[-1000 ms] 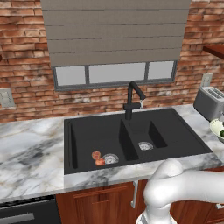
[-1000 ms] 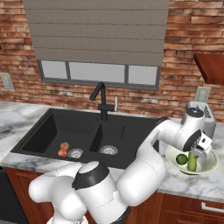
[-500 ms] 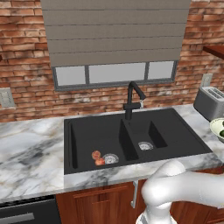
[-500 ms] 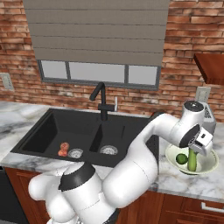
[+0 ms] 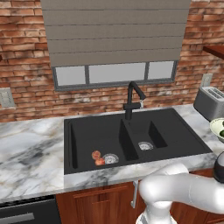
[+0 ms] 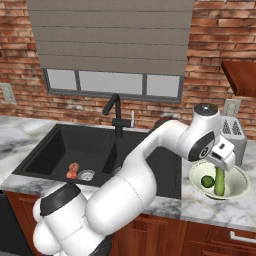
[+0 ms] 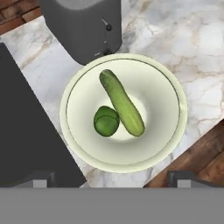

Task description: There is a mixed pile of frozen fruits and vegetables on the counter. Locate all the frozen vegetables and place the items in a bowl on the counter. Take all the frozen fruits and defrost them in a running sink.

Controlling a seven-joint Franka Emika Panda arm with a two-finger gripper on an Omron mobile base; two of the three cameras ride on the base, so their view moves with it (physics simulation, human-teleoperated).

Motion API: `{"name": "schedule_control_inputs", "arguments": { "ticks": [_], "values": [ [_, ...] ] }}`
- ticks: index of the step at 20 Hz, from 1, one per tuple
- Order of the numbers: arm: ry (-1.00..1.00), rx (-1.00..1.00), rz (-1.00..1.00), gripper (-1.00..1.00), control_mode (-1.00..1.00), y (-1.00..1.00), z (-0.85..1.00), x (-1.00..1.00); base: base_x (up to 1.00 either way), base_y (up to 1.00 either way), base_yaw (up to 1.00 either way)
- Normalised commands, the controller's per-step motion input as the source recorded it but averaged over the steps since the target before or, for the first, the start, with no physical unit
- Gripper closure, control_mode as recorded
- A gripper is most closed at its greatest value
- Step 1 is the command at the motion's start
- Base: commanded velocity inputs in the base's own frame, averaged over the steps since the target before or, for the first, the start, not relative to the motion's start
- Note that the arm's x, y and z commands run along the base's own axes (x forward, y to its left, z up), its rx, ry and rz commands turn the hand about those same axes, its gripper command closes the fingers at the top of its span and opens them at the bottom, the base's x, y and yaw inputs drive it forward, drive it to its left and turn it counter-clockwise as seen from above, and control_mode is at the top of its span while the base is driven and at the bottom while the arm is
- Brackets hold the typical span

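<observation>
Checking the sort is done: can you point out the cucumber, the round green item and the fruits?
cucumber [image 7: 122, 103], hand view, middle of its length
round green item [image 7: 106, 121], hand view, its top
fruits [image 5: 98, 158], left base view, where the two meet by the drain

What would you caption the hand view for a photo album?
Looking down: a cucumber and round green vegetable lie in the cream bowl on marble counter.

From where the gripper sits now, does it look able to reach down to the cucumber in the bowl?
Probably yes. The gripper hangs right above the bowl, and the cucumber lies uncovered on top, beside the round green item; nothing sits between.
</observation>
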Motion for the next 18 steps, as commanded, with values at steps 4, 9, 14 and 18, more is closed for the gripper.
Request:
{"name": "schedule_control_inputs", "arguments": {
  "ticks": [4, 9, 14, 18],
  "values": [
    [0.0, -0.06, -0.03, -1.0, -1.0, 0.39, 0.38, -0.25, 0.0, 0.0, 0.0],
    [0.0, -0.04, -0.03, -1.0, -1.0, 0.38, 0.38, -0.31, 0.0, 0.0, 0.0],
    [0.0, -0.05, -0.03, -1.0, -1.0, 0.4, 0.37, -0.32, 0.0, 0.0, 0.0],
    [0.0, -0.04, -0.02, -1.0, -1.0, 0.4, 0.37, -0.32, 0.0, 0.0, 0.0]
  ]
}}
